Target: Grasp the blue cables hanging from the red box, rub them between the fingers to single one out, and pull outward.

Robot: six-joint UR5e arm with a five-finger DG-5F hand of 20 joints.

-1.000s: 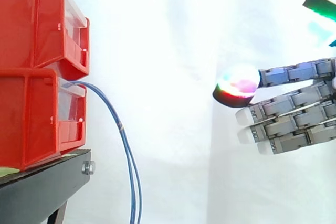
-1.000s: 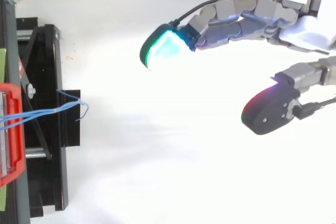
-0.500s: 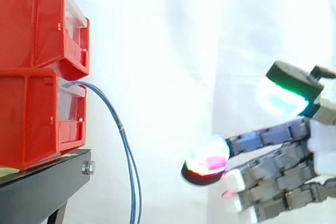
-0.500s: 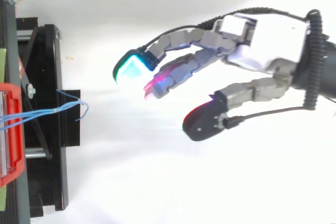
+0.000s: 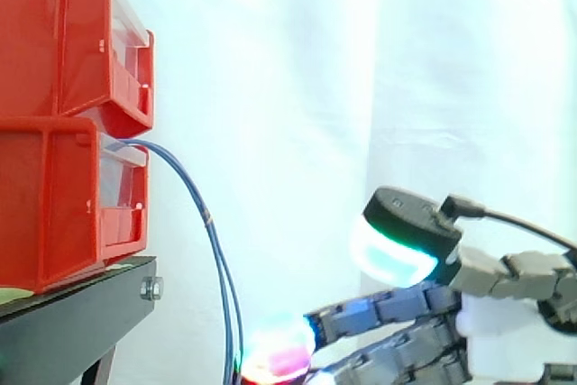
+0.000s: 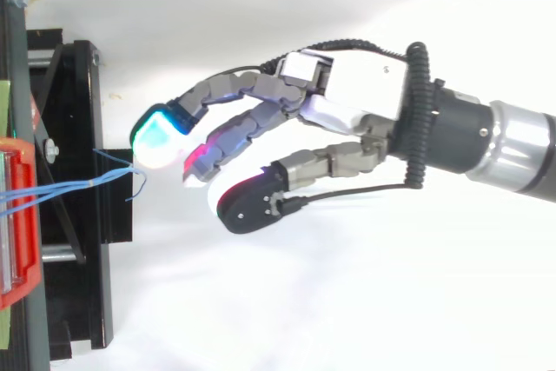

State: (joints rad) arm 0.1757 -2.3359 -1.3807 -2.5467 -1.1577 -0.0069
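Two red bins are stacked on a black stand (image 5: 81, 313). Thin blue cables (image 5: 212, 232) come out of the lower red bin (image 5: 63, 196), arch over its front and hang down past the stand. From above, the cables (image 6: 82, 184) run rightward across the stand and their loose ends reach about (image 6: 139, 182). My hand (image 6: 347, 110) comes in from the right, fingers outstretched toward the cables and the thumb held apart below them. Its leading fingertip (image 6: 155, 138) is just beside the cable ends. In the side view the hand (image 5: 433, 331) is low, its lowest glowing fingertip (image 5: 275, 358) close to the hanging cables. Nothing is held.
The upper red bin (image 5: 68, 38) sits directly on the lower one. The black stand (image 6: 74, 188) occupies the left edge, with a bolt (image 5: 151, 288) at its front corner. A white curtain lies behind and under the hand.
The hand has travelled leftward and downward toward the cables, from well clear on the right to right beside them. The cables have not moved.
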